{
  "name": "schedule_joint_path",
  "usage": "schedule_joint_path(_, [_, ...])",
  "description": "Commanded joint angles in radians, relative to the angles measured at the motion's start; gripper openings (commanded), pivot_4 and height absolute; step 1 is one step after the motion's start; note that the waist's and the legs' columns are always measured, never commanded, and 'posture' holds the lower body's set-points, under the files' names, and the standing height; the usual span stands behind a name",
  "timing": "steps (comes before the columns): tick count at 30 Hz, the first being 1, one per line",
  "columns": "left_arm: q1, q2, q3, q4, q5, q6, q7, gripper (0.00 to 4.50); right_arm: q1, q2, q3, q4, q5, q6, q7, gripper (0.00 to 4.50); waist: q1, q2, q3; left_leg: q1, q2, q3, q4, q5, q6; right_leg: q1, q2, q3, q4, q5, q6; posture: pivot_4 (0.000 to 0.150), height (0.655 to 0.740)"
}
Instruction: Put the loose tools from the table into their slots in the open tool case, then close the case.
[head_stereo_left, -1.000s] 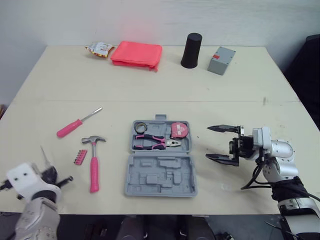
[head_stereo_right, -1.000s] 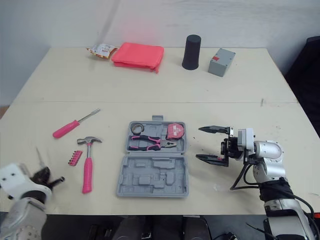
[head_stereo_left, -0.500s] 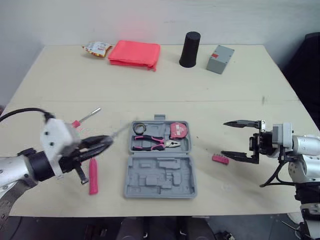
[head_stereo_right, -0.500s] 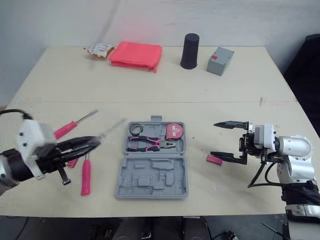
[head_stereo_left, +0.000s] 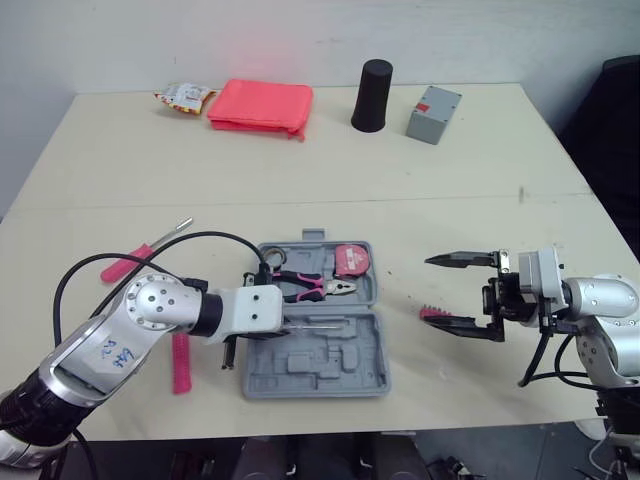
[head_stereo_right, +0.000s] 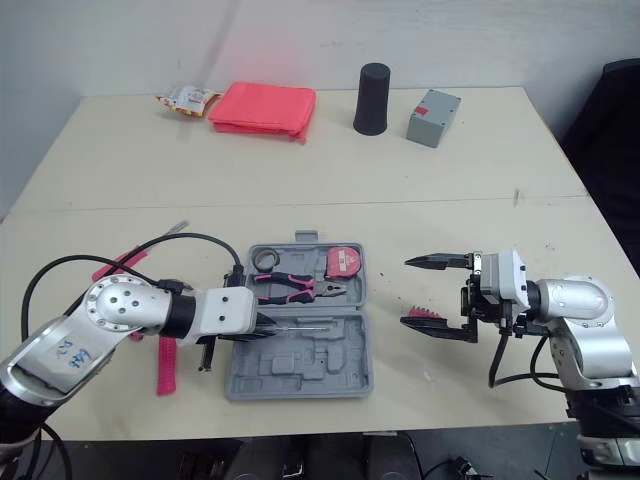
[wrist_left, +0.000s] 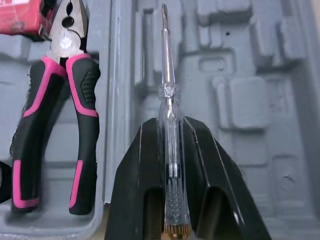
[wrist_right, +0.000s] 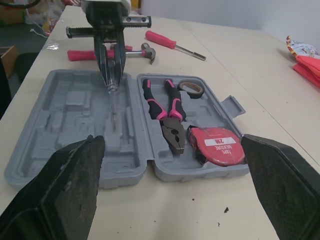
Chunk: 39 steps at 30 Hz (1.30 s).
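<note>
The table (head_stereo_left: 300, 180) carries the open tool case (head_stereo_left: 335, 378), and the case's moulded lower half lies under the left pincer (wrist_left: 171, 127). That pincer is clenched on the clear handle of a slim tester screwdriver (wrist_left: 166, 75), whose shaft reaches out ahead over the long slots. The tool looks light, stiff and smooth, so it is probably best held mid-handle, as here, while the right pincer (head_stereo_left: 430, 290) hangs released with its lower finger just beside the pink bit strip (head_stereo_left: 432, 313), right of the case.

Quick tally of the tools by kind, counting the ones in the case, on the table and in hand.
Screwdrivers: 2 (pink screwdriver on the table, clear screwdriver in the left pincer)
Hammer: 1
Pliers: 1
Tape measure: 1
Tape roll: 1
Bit strip: 1
Total: 7
</note>
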Motion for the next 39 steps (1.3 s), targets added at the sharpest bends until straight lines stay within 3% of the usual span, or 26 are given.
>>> schedule_joint_path(1, [-0.046,-0.051,-0.044,0.055,0.086,-0.016,0.012,0.06,0.037,-0.007,-0.043,-0.080,0.009,0.027,-0.030,4.50,0.005,0.000,0.000,0.000,0.000,0.000,0.001,0.000,0.001,0.000,0.000,0.000,0.000,0.000,0.000,0.150,0.7400])
schedule_joint_path(19, [-0.026,-0.182,-0.058,0.106,0.214,-0.102,0.018,0.06,0.092,0.005,-0.068,-0.096,0.007,0.015,-0.024,4.50,0.026,-0.001,0.000,0.001,-0.002,-0.001,0.005,0.002,0.004,0.002,-0.003,0.003,0.004,0.002,0.002,0.150,0.7400])
schedule_joint_path(21, [-0.025,-0.186,-0.056,0.110,0.224,-0.150,0.012,0.96,0.096,0.005,-0.069,-0.098,0.009,0.016,-0.022,4.50,0.026,-0.001,0.000,0.001,-0.002,-0.001,0.005,0.002,0.004,0.002,-0.003,0.002,0.004,0.002,0.002,0.150,0.7400])
schedule_joint_path(25, [0.014,-0.184,0.035,0.158,0.210,-0.336,0.040,2.35,0.103,0.006,-0.067,-0.103,0.010,0.019,-0.021,4.50,0.025,-0.001,0.000,0.001,-0.002,-0.001,0.005,0.002,0.004,0.002,-0.003,0.002,0.004,0.002,0.002,0.150,0.7400])
schedule_joint_path(31, [0.095,-0.183,0.168,0.196,0.076,-0.491,-0.020,2.35,0.104,0.010,-0.063,-0.106,0.008,0.023,-0.027,4.50,0.022,-0.001,0.000,0.001,-0.001,-0.001,0.005,0.002,0.004,0.002,-0.004,0.002,0.003,0.002,0.002,0.150,0.7400])
schedule_joint_path(32, [0.128,-0.226,0.212,0.208,0.009,-0.485,-0.014,2.35,0.106,0.013,-0.061,-0.107,0.007,0.024,-0.030,4.50,0.019,-0.001,0.000,0.001,-0.001,-0.001,0.005,0.002,0.004,0.002,-0.004,0.002,0.004,0.002,0.002,0.150,0.7400])
schedule_joint_path(35, [0.196,-0.375,0.328,0.256,-0.188,-0.449,0.031,1.68,0.110,0.022,-0.054,-0.105,0.001,0.019,-0.034,4.50,0.017,-0.001,0.000,0.001,-0.001,-0.001,0.004,0.002,0.004,0.002,-0.004,0.001,0.004,0.002,0.002,0.150,0.7400])
schedule_joint_path(37, [0.212,-0.411,0.321,0.288,-0.208,-0.426,0.057,0.77,0.113,0.028,-0.053,-0.106,-0.001,0.016,-0.038,4.50,0.018,-0.001,0.000,0.001,-0.001,-0.001,0.005,0.002,0.004,0.002,-0.004,0.000,0.004,0.002,0.002,0.150,0.7400])
schedule_joint_path(39, [0.217,-0.426,0.290,0.302,-0.196,-0.418,0.066,0.26,0.117,0.030,-0.053,-0.109,-0.002,0.017,-0.040,4.50,0.018,-0.001,0.000,0.001,-0.001,-0.001,0.005,0.002,0.004,0.002,-0.004,0.000,0.004,0.002,0.002,0.150,0.7400])
